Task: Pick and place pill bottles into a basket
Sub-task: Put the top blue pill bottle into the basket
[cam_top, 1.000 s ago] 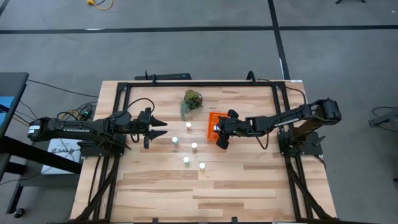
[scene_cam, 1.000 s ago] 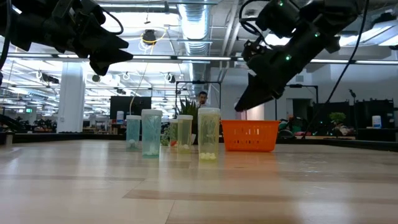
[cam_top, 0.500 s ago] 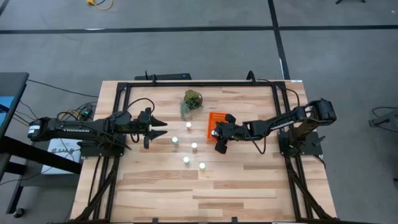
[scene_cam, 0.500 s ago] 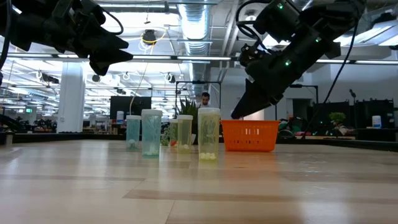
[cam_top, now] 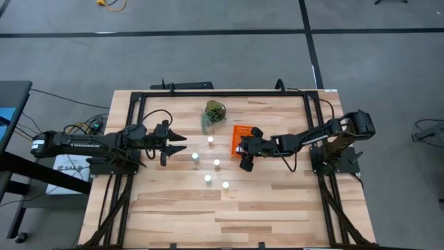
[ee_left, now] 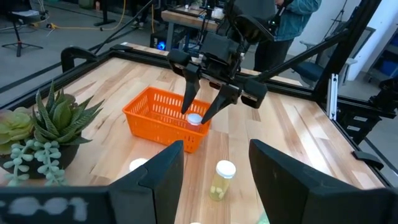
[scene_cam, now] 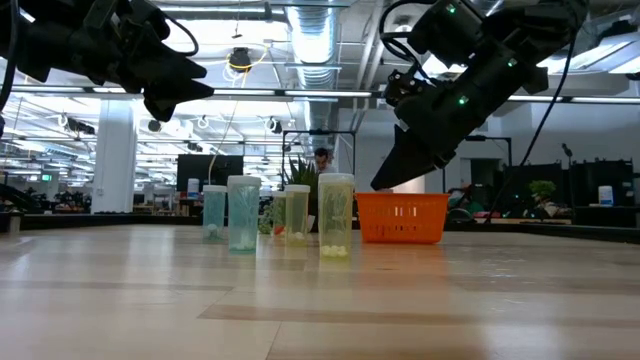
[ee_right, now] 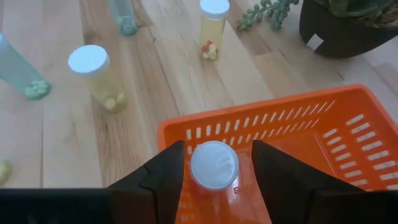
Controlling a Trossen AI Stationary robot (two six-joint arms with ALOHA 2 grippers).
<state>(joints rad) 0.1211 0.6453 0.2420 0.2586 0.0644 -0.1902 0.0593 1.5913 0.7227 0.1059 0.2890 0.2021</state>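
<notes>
Right gripper [cam_top: 244,154]: over the near edge of the basket, at about 3 o'clock from table centre; fingers apart, one on each side of a bottle cap.
Bottle at right gripper [ee_right: 214,165]: white cap up, between the two dark fingers, inside the basket by its wall; whether the fingers press it or stand just clear, hard to tell from the wrist view.
Same bottle, left wrist view [ee_left: 194,119]: white cap between the spread fingers of the far arm, low in the basket.
Basket [cam_top: 236,133]: orange, mesh-walled, just right of table centre, beside the plant at its 4 o'clock.
Loose bottles: five on the bare wood, upright, white caps up, all left of the basket.
Bottle nearest plant [cam_top: 210,139]: at 9 o'clock from the basket.
Bottle in front of left gripper [cam_top: 195,157]: near the left fingertips.
Middle bottle [cam_top: 216,163]: at 7 o'clock from the basket.
Lower pair: one bottle [cam_top: 207,179] and another [cam_top: 225,185], toward 6 o'clock, close to each other.
Plant [cam_top: 214,113]: green leafy clump in a dark pot, at 12 o'clock on the table.
Left gripper [cam_top: 182,144]: held above the table at 9 o'clock, fingers wide apart, holding nothing.
Table [cam_top: 277,201]: pale wood planks, black frame around.
</notes>
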